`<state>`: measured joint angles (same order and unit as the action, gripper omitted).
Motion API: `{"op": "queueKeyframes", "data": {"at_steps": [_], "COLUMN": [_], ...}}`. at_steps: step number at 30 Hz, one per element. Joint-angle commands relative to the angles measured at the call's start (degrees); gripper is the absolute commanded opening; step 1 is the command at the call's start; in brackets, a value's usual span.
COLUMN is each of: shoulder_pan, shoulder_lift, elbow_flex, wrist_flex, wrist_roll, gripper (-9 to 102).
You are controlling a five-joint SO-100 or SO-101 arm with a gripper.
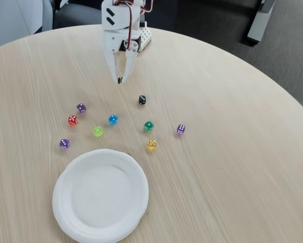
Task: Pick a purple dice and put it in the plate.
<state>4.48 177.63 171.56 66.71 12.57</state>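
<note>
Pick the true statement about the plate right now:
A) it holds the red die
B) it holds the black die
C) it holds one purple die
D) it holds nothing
D: the plate shows only bare white surface, and all three purple dice lie on the table.

Bright, even light, faint soft shadows, sharp throughout, no glare.

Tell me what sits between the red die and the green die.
In the fixed view, between the red die and the green die sits the blue die, with the yellow-green die slightly nearer the plate.
</note>
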Motion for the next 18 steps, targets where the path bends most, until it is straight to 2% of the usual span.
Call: {"op": "queueKeyframes", "data": {"at_steps": [1, 18], "shoulder_pan": [0.09, -0.44], "shoulder_lift": [0.35, 0.35], "elbow_flex": [-0.26, -0.26], "wrist_flex": [0.35, 0.35], "wrist_roll": [0.0, 0.0], "gripper": [3, 3]}}
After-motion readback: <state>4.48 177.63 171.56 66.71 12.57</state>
